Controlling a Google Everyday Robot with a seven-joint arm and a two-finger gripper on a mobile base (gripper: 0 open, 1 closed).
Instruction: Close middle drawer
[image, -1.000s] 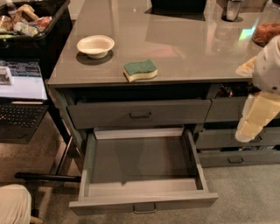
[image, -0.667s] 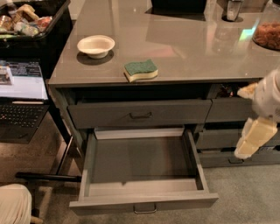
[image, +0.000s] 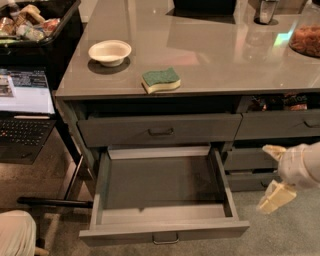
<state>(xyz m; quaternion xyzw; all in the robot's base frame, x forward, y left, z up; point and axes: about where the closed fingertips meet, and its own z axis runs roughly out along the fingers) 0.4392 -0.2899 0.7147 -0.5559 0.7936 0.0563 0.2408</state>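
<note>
The middle drawer (image: 165, 233) is pulled far out under the counter. Its low flat front faces me with a small dark handle (image: 165, 239) at centre. Its shallow grey box (image: 162, 181) is bare inside. My gripper (image: 273, 175) is to the right of the drawer, beside its right front corner and apart from it. Its cream fingers (image: 275, 198) are spread open and hold nothing.
The taller-fronted drawer (image: 160, 130) above is shut. Narrower drawers (image: 277, 125) stand at the right. On the counter (image: 210, 55) lie a green sponge (image: 160, 79) and a white bowl (image: 110, 52). A laptop (image: 25, 107) and a dark bin (image: 35, 25) are at the left.
My gripper has dropped from the height of the counter edge to the level of the open drawer, at the right. The drawer has not moved.
</note>
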